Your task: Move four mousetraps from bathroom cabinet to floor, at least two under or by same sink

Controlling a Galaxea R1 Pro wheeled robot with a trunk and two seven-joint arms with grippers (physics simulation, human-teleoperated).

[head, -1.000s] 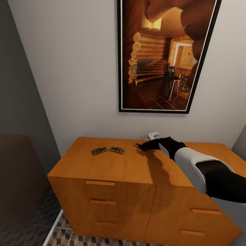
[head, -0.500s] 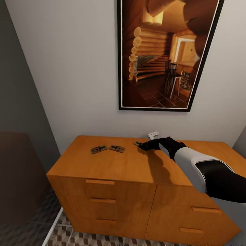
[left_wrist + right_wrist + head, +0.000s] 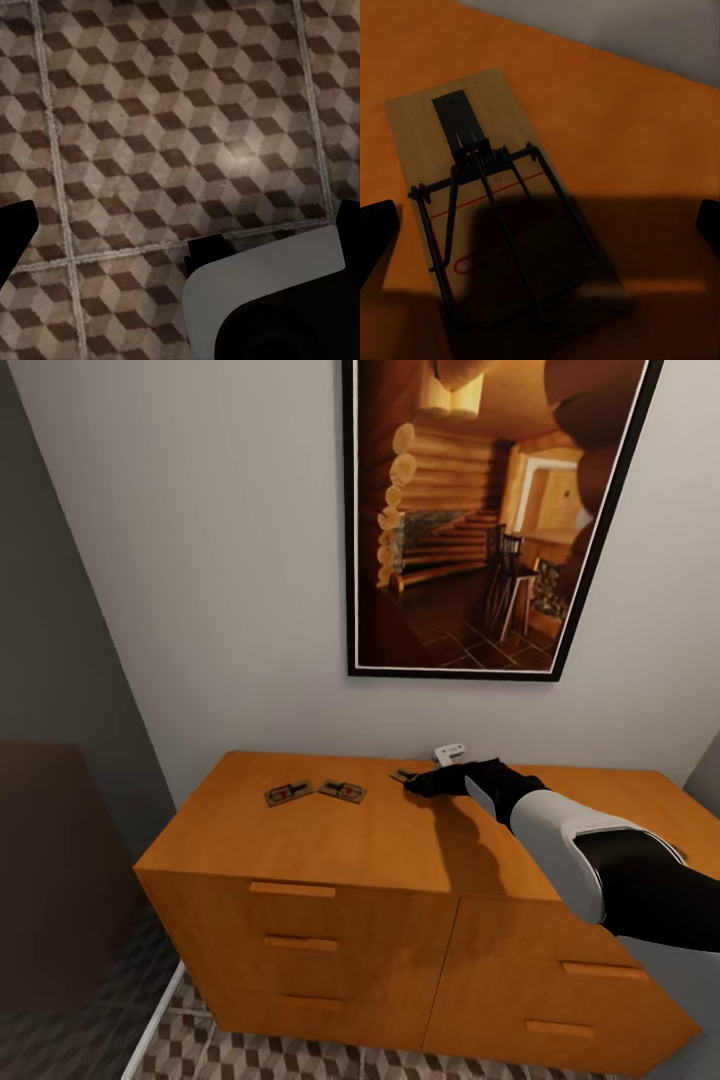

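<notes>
Wall point(image 3: 220, 560) with a big framed picture point(image 3: 490, 520) of a log-cabin interior. Below it the orange-brown cabinet point(image 3: 330, 850), flat top, drawers all closed with slim bar handles, contents not visible. Bathroom floor point(image 3: 300, 1055), cube-pattern tiles, at the cabinet's foot; the left wrist view looks down on the same tiles point(image 3: 180, 127) with pale grout lines.

Right arm point(image 3: 590, 860) reaches across the cabinet top; right gripper point(image 3: 420, 784) low over it near the back edge. Right wrist view: fingers point(image 3: 376, 236) apart, dark tips at both frame edges, one mousetrap point(image 3: 499, 199) lying flat on the top between them, not touched, partly in the gripper's shadow, wire bar and red mark showing. In the head view that mousetrap point(image 3: 403, 775) pokes out just past the fingertips.

Two more mousetraps point(image 3: 289, 793) point(image 3: 342, 791) lie flat side by side on the top, well apart from the fingers. Small white object point(image 3: 449, 754) at the wall just behind the gripper.

Left gripper: dark finger parts point(image 3: 15, 232) at the frame edges, apart, nothing between them.
</notes>
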